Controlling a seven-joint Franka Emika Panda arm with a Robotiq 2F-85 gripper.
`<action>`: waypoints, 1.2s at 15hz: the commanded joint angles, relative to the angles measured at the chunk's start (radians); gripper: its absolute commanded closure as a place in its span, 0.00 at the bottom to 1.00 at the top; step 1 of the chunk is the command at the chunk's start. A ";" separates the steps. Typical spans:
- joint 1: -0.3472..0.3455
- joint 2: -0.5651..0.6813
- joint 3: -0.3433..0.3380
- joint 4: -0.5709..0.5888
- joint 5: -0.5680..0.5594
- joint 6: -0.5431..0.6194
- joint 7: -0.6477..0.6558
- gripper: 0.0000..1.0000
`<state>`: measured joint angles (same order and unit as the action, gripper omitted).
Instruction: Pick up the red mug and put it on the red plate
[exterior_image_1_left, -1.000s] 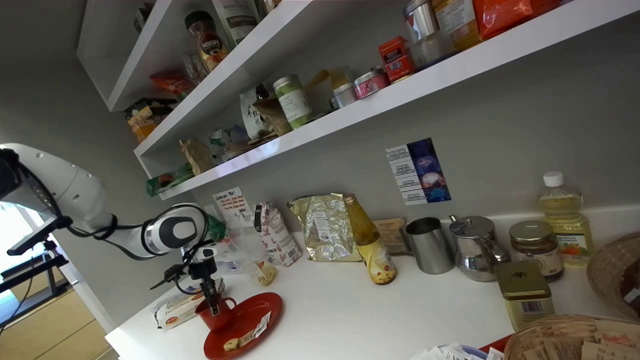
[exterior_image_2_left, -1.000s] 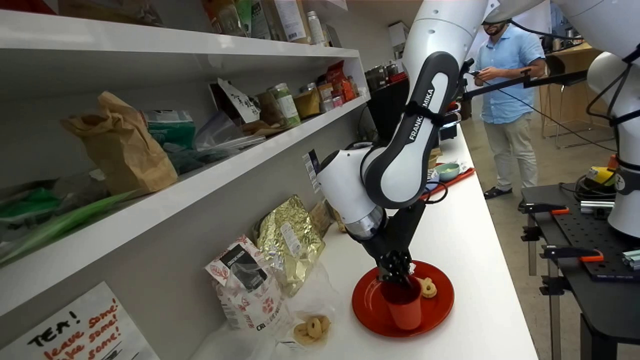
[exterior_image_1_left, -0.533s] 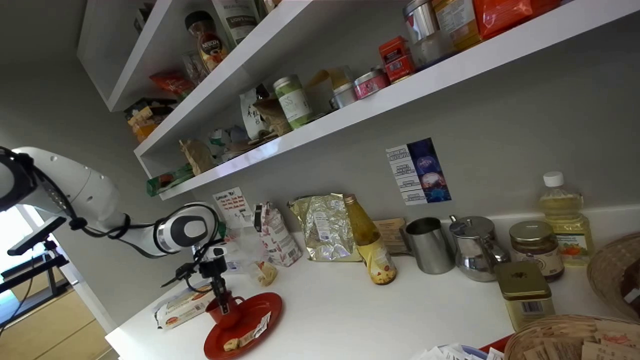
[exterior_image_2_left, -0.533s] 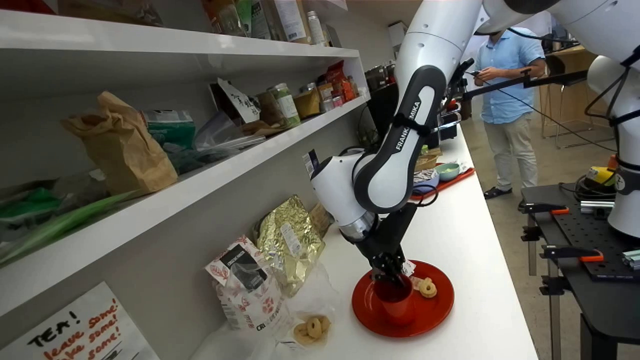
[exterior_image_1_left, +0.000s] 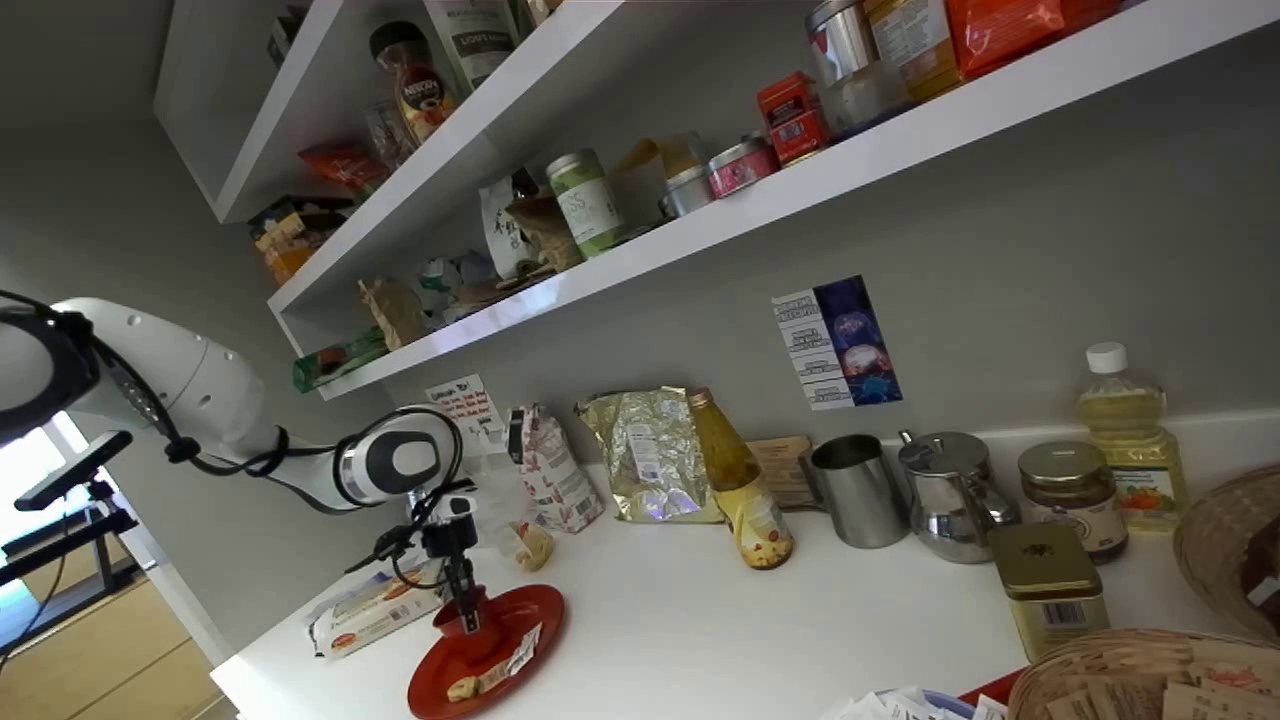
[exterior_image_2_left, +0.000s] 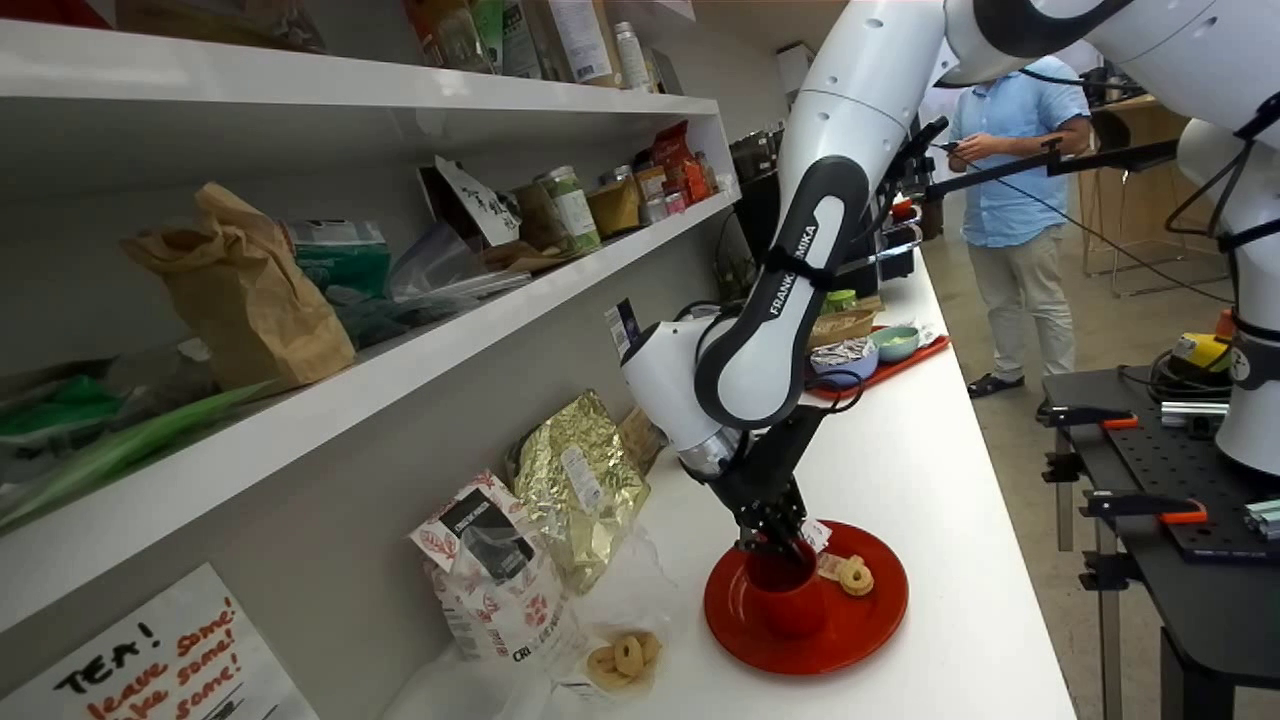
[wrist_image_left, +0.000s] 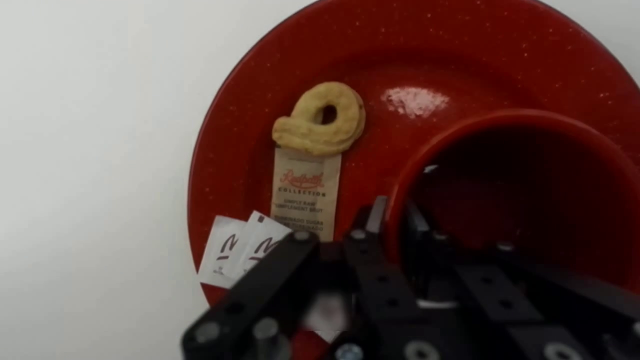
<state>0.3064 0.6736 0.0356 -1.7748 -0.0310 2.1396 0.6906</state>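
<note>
The glossy red mug is over the red plate in both exterior views; the mug also shows above the middle of the plate there. My gripper reaches down to the mug's rim. In the wrist view my gripper is shut on the mug's wall, one finger inside the mug and one outside. The plate lies beneath. The mug looks roughly upright. I cannot tell whether its base touches the plate; its lower part blends with the plate's red.
A ring-shaped biscuit, a brown sugar packet and white packets lie on the plate, left of the mug. A pale oblong packet lies beside the plate. A bag with biscuits and a white shelf are near.
My gripper and the held mug have moved together over the plate, rightward in an exterior view and slightly leftward in an exterior view. The plate and its contents have not moved.
</note>
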 joint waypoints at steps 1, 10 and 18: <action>-0.016 0.032 -0.002 0.045 0.023 -0.039 -0.019 0.98; -0.025 -0.016 -0.012 -0.011 0.015 -0.014 -0.019 0.54; -0.021 0.006 -0.015 0.010 0.010 -0.018 -0.008 0.54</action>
<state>0.2796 0.6782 0.0272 -1.7686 -0.0258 2.1251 0.6860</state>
